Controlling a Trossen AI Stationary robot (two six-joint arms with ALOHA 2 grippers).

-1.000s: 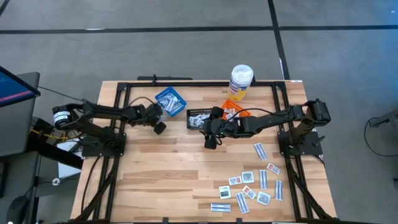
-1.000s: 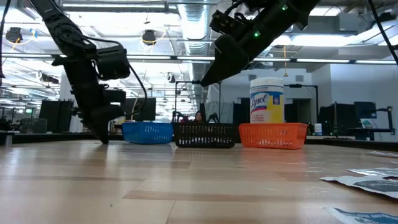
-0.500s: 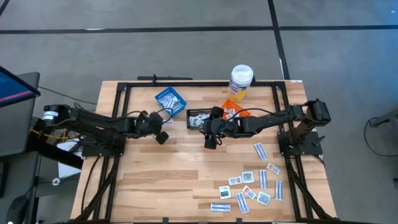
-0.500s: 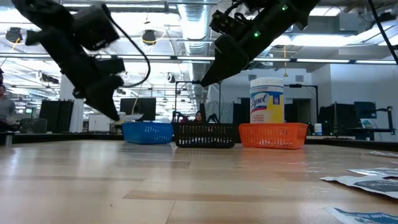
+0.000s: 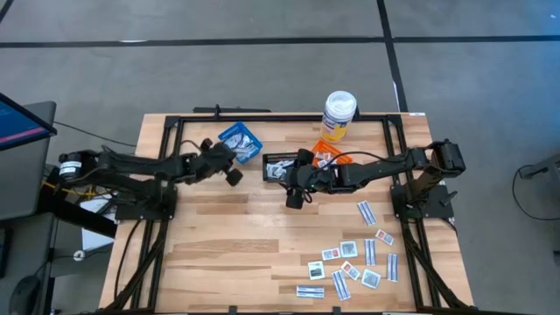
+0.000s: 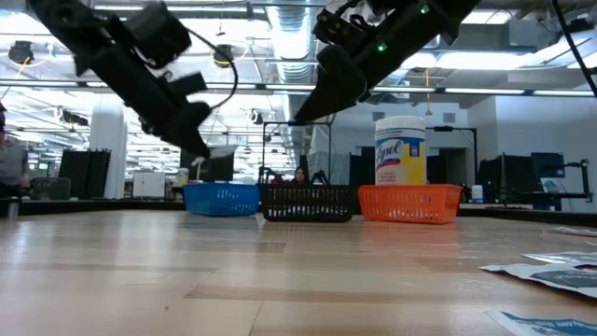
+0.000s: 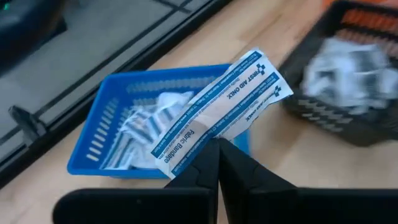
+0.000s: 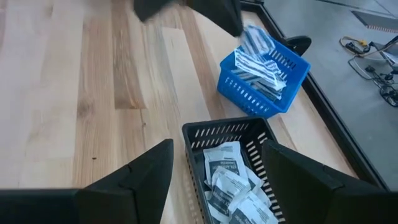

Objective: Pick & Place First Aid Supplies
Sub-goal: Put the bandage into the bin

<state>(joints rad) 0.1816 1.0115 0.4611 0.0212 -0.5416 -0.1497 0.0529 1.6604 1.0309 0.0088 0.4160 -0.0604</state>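
Now I see my left hand (image 5: 230, 171) has risen from the table at about 11 o'clock, so it hangs just beside the blue basket (image 5: 240, 143) on the table (image 5: 227, 245). Its fingers are pinched tight on one bandage strip (image 7: 219, 111), which in the left wrist view sits right above the basket's open top. I judge the carry nearly done: a small move over the rim, then a release.

My right hand (image 5: 296, 185) has barely shifted. It hovers over the black basket (image 5: 278, 166) near the middle, fingers spread wide and holding nothing, with square packets (image 8: 231, 183) lying in the basket below it.

More loose packets (image 5: 350, 262) lie scattered at about 5 o'clock, unsorted.
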